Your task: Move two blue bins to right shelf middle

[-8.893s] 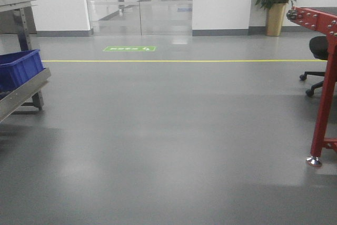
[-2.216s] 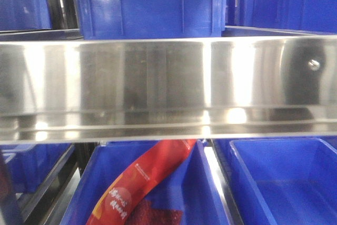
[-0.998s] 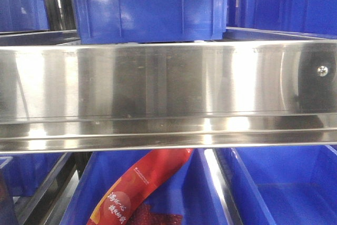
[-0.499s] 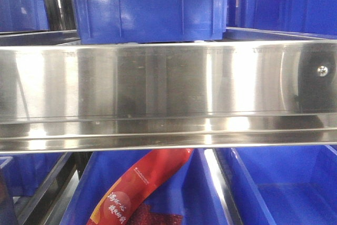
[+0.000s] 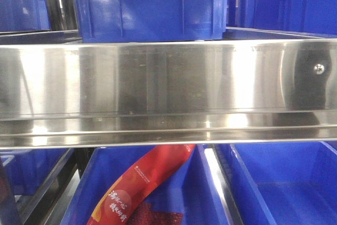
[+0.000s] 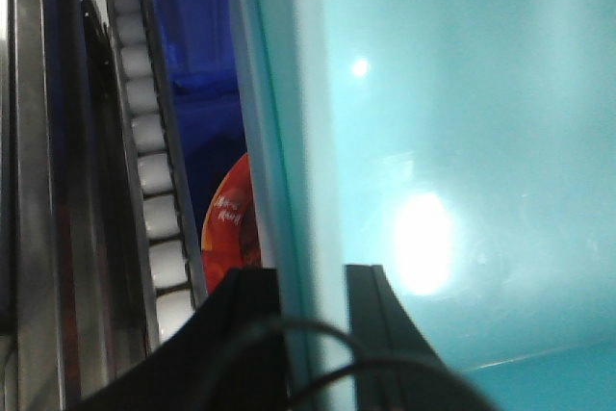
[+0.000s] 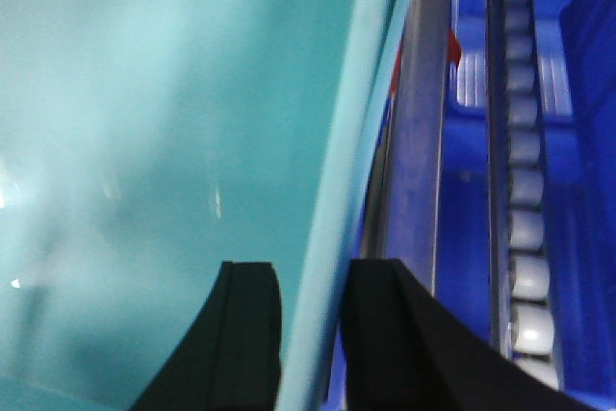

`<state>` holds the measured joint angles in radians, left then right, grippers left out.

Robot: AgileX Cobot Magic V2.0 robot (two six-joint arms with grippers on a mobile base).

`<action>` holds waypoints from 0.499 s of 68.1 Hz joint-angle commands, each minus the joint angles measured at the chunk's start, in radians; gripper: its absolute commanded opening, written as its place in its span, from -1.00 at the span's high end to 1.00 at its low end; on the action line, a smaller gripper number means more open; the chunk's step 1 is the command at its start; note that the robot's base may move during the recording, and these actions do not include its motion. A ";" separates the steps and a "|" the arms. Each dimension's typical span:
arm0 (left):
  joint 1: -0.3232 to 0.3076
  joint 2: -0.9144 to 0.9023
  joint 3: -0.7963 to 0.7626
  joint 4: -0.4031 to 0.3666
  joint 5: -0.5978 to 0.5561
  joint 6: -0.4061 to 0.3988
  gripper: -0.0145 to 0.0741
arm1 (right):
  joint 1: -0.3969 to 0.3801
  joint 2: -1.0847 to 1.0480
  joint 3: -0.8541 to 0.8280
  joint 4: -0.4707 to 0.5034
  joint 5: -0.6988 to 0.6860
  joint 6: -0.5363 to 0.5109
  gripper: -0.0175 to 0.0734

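Steel shelf rail (image 5: 168,93) fronts blue bins (image 5: 150,6), red packet (image 5: 142,185) below

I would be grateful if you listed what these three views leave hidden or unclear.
- Front view: the arms and both grippers are out of frame; the steel shelf rail hides the top of the red packet.
- Left wrist view: the left gripper straddles a bin wall; contact unclear, colour washed teal.
- Right wrist view: the right gripper likewise; bin contents cut off.

Warehouse — steel shelf (image 5: 168,90), blue bins (image 5: 150,3), roller track (image 7: 527,228)
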<state>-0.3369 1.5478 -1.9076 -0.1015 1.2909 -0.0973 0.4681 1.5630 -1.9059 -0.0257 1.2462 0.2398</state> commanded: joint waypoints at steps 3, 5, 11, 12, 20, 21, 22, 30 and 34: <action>-0.011 -0.025 0.033 -0.028 -0.070 0.015 0.92 | -0.005 -0.010 0.062 -0.023 -0.025 0.006 0.96; -0.015 -0.025 0.049 -0.028 -0.070 0.015 0.92 | -0.005 -0.010 0.084 -0.023 -0.025 0.006 0.96; -0.026 -0.025 0.104 -0.025 -0.070 0.015 0.92 | -0.005 -0.010 0.133 -0.023 -0.049 0.006 0.96; -0.025 -0.025 0.113 -0.025 -0.070 0.015 0.92 | -0.005 -0.010 0.141 -0.023 -0.054 0.006 0.96; -0.025 -0.025 0.192 -0.025 -0.070 0.015 0.92 | -0.005 -0.010 0.199 -0.023 -0.096 0.006 0.96; -0.025 -0.025 0.197 -0.025 -0.070 0.015 0.92 | -0.005 -0.010 0.210 -0.023 -0.105 0.006 0.96; -0.025 -0.025 0.206 -0.025 -0.070 0.015 0.92 | -0.005 -0.010 0.218 -0.023 -0.110 0.006 0.96; -0.025 -0.025 0.276 -0.025 -0.070 0.015 0.92 | -0.005 -0.010 0.273 -0.023 -0.161 0.006 0.96; -0.025 -0.025 0.307 -0.025 -0.070 0.015 0.92 | -0.005 -0.008 0.303 -0.023 -0.190 0.006 0.96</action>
<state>-0.3532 1.5478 -1.6263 -0.0958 1.2590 -0.0973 0.4687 1.5630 -1.6335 0.0000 1.1471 0.2313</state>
